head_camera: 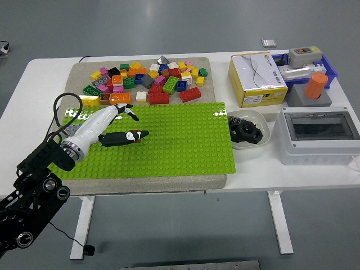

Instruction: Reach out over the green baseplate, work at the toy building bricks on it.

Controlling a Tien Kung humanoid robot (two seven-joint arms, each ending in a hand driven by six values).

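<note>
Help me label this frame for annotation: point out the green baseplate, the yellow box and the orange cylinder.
green baseplate (pixel 180 140): head view, bare studs at its middle.
yellow box (pixel 257 79): head view, its white top face.
orange cylinder (pixel 316 85): head view, its upright side.

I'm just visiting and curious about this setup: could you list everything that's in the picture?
Table: one, white, across the picture.
Mat: one, grey, on the table's left part.
Green baseplate: one, on the mat's near half.
Loose toy bricks: a mixed pile, many colours, on the mat behind the baseplate.
Brown brick: one, on the baseplate at the hand's fingertips, partly hidden.
Cardboard box: one, yellow and white, right of the mat.
White bowl: one, holding a black item, beside the baseplate's right edge.
Grey enclosure: one, clear lid, far right.
Blue tray: one, behind it, holding small parts.
Orange cylinder: one, in a grey block.
Left hand: one, white and black, over the baseplate's left part, fingers reaching to the brown brick.
</note>
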